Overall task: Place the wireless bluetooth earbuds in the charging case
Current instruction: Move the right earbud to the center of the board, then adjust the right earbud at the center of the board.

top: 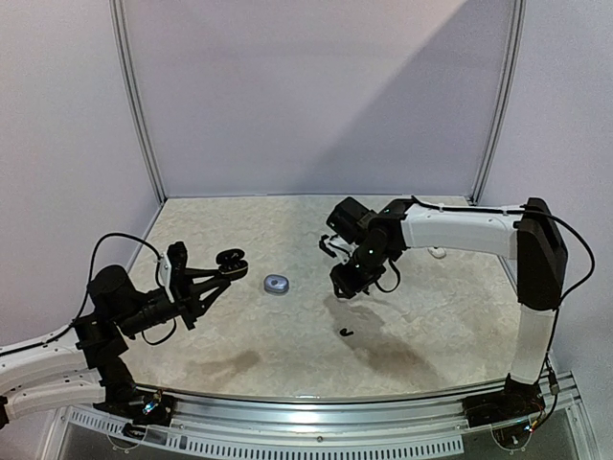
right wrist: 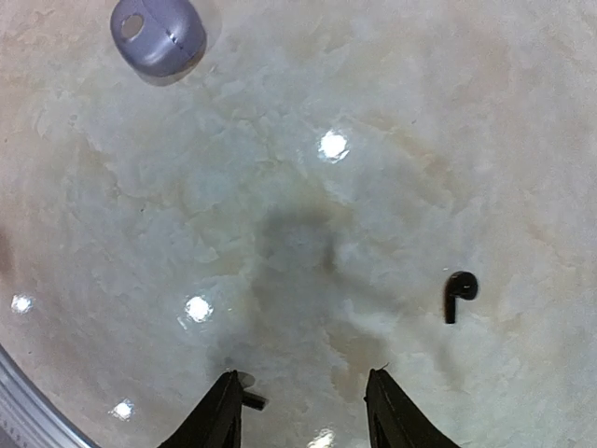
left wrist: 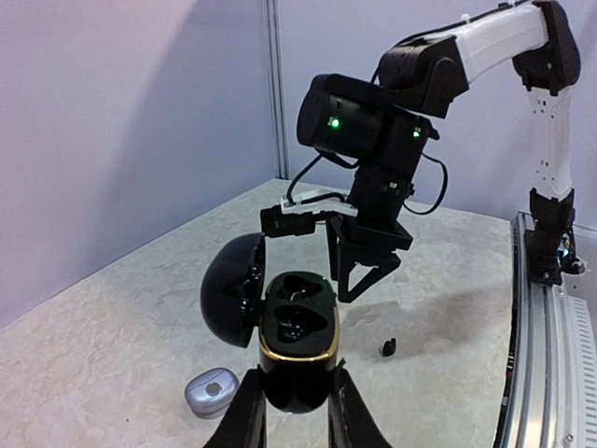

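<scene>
Bench (top: 450, 331) closest to the arm bases carries one black earbud (right wrist: 457, 295), a tiny stemmed piece lying loose on the pale marbled top. It sits below the right fingers (top: 343, 287) and a little ahead of them, by the inner side of one finger's tip, under the gap. Those right fingers hang above the bench, pointing down, spread apart with nothing between them.

Further out, between the two sets of fingers, a small bluish-silver oval piece (right wrist: 159, 35) rests flat on the bench with a round mark on its top. It lies well ahead of the right fingers and to one side, away from the black earbud, and just below and beside the left fingers (top: 218, 270). Whether it is a closed case or an earbud cannot be told.

The left fingers are clamped on a black charging case (left wrist: 298, 341), pinching its lower body from both sides and holding it clear of the bench. Its lid (left wrist: 230, 291) is swung open on the hinge to one side, a gold band rings the opening, and two dark hollows face up. Whether anything fills them cannot be made out.
</scene>
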